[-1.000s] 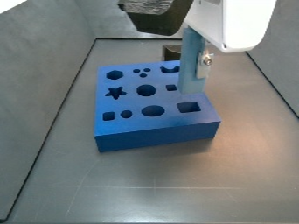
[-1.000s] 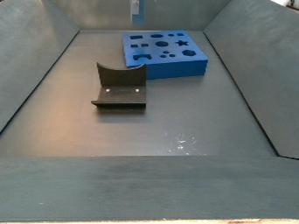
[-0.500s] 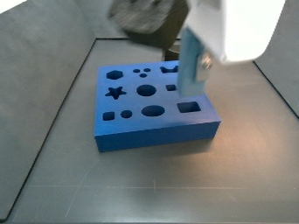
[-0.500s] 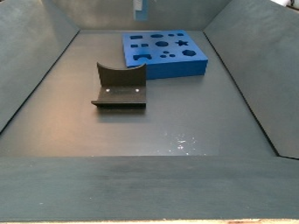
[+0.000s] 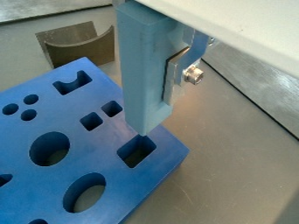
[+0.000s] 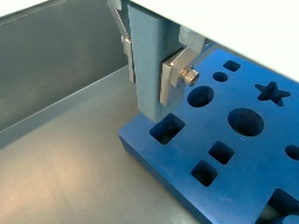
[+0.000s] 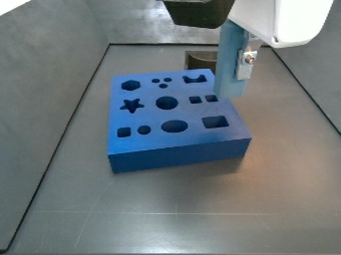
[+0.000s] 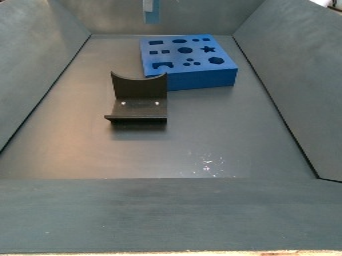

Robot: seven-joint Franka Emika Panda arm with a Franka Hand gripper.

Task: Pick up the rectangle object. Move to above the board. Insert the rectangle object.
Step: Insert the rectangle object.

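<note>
The board [image 7: 147, 134] is a thick bright-blue block with dark cut-out holes, lying on the grey floor; it also shows in a side view [image 8: 187, 62]. My gripper [image 7: 237, 62] is shut on the rectangle object [image 7: 232, 70], a slim light-blue bar held upright. In both wrist views the bar [image 5: 146, 79] [image 6: 149, 79] hangs above the board [image 5: 59, 96] [image 6: 239, 153], its lower end just over a rectangular hole [image 5: 135, 152] [image 6: 166, 129] near a corner. A silver finger [image 5: 176, 74] presses its side. The bar's top is hidden by the hand.
The fixture [image 8: 136, 98], a dark notched bracket, stands on the floor beside the board and shows in a wrist view [image 5: 70, 42]. Sloped grey walls [image 8: 40, 90] enclose the floor on several sides.
The gripper with the bar has shifted a little right and slightly up in a side view, toward the board's edge. Board and fixture have not moved.
</note>
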